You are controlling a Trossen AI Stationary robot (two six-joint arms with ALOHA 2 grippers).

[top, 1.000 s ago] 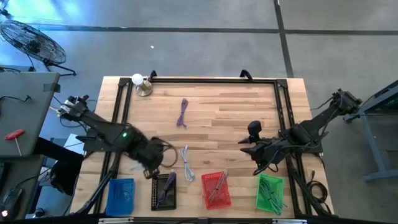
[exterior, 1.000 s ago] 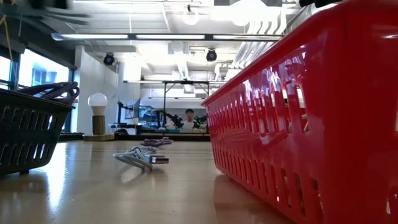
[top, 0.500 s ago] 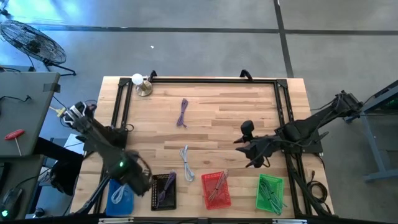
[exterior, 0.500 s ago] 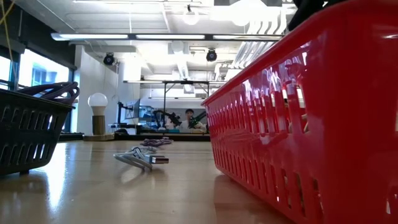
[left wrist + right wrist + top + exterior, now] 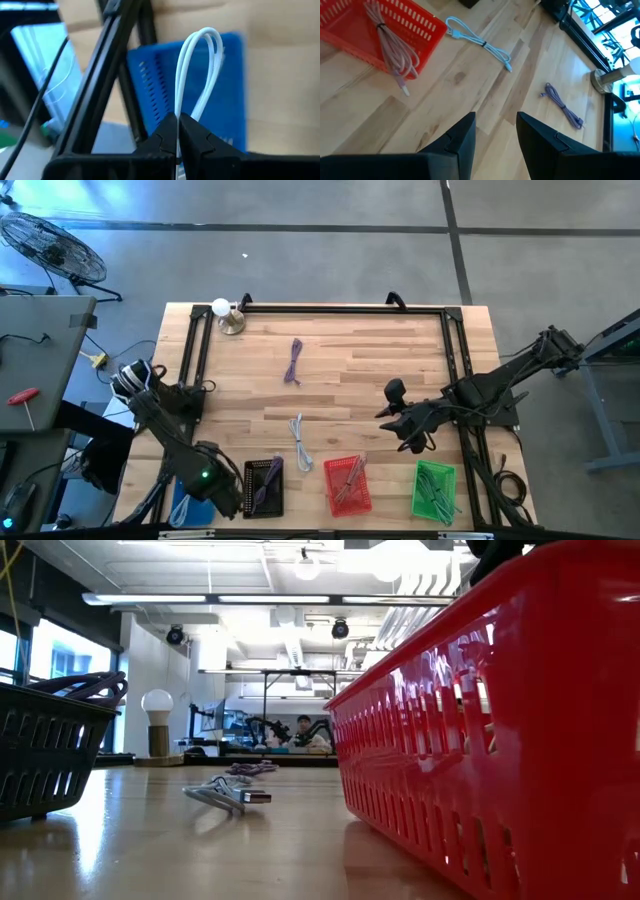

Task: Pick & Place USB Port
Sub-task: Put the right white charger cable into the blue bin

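My left gripper [image 5: 178, 119] is shut on a white cable [image 5: 200, 60] and hovers over the blue basket [image 5: 210, 95] at the table's near left corner [image 5: 190, 498]. My right gripper [image 5: 495, 119] is open and empty, above the table right of centre [image 5: 388, 413]. A pale blue cable [image 5: 300, 440] lies flat on the wood near the middle [image 5: 477, 39]. A purple cable [image 5: 293, 362] lies farther back [image 5: 562, 105]. Both also show in the low view, the pale blue cable [image 5: 225, 792] in front and the purple cable [image 5: 250, 768] behind. My left gripper pinches the white cable between its two fingertips [image 5: 167, 131], on the doubled strands just under the loop [image 5: 181, 106]. The loop stands out past the fingertips, clear of the blue basket. The rest of the cable is hidden behind the fingers.
Along the near edge stand a black basket [image 5: 265, 485] with a purple cable, a red basket [image 5: 347, 483] with a pink cable [image 5: 390, 45], and a green basket [image 5: 435, 490] with green cables. A bulb lamp [image 5: 228, 317] sits at the far left. A black frame [image 5: 330, 308] borders the table.
My left gripper has swung from beside the black basket toward the table's near left corner, carrying the white cable over the blue basket. My right gripper has drifted slightly left and down, staying open.
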